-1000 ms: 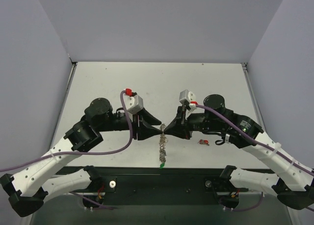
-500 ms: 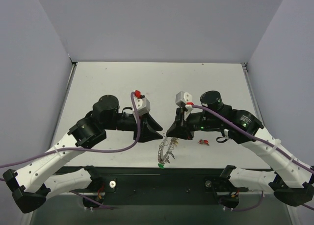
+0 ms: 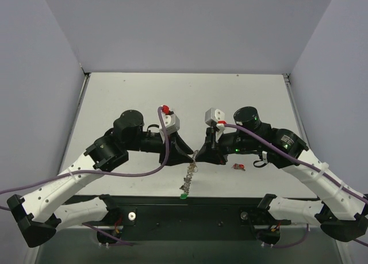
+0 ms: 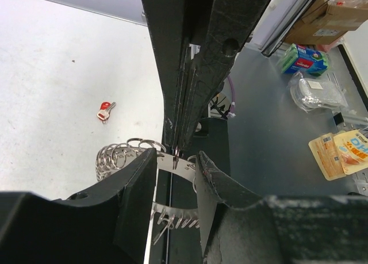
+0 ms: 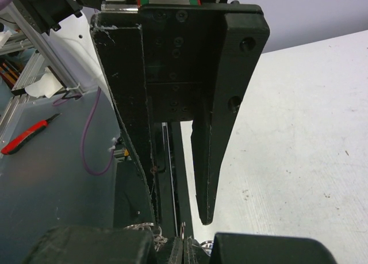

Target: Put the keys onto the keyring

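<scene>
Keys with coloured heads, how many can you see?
2: a small red-headed key lies loose on the white table; a green-tagged one sits at the near end of the silvery looped metal keyring. Others may be hidden.

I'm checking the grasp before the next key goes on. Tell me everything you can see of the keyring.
The keyring is silvery metal, a thin band crowded with small wire loops. The right gripper is shut on its upper end, and the left gripper stands open around the same spot. The rest trails toward the table's near edge, with a green tag at its lowest end.
</scene>
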Controlling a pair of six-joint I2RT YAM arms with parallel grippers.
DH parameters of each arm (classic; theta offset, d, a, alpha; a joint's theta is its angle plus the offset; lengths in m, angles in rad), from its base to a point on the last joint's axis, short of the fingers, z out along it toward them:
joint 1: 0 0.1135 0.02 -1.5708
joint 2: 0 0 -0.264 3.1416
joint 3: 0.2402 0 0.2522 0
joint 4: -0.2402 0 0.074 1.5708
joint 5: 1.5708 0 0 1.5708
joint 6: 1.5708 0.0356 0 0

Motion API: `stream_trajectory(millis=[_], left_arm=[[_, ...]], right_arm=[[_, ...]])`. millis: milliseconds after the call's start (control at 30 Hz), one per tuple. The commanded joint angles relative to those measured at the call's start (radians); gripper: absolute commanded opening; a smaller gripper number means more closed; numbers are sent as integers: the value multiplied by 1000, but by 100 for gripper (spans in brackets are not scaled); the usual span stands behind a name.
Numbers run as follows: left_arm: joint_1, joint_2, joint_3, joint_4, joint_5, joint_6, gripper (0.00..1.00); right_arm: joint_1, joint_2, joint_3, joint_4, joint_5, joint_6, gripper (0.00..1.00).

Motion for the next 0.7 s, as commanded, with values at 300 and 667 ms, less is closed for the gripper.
stream_trajectory(millis=[300,667], left_arm=[[-20,35,18,80,24,-16,37],[-25,44,13,77,27,-8,31]], right_arm=[[-7,-26,30,49,-26,-8,0],[-14,-46,15,64,-13,-4,0]])
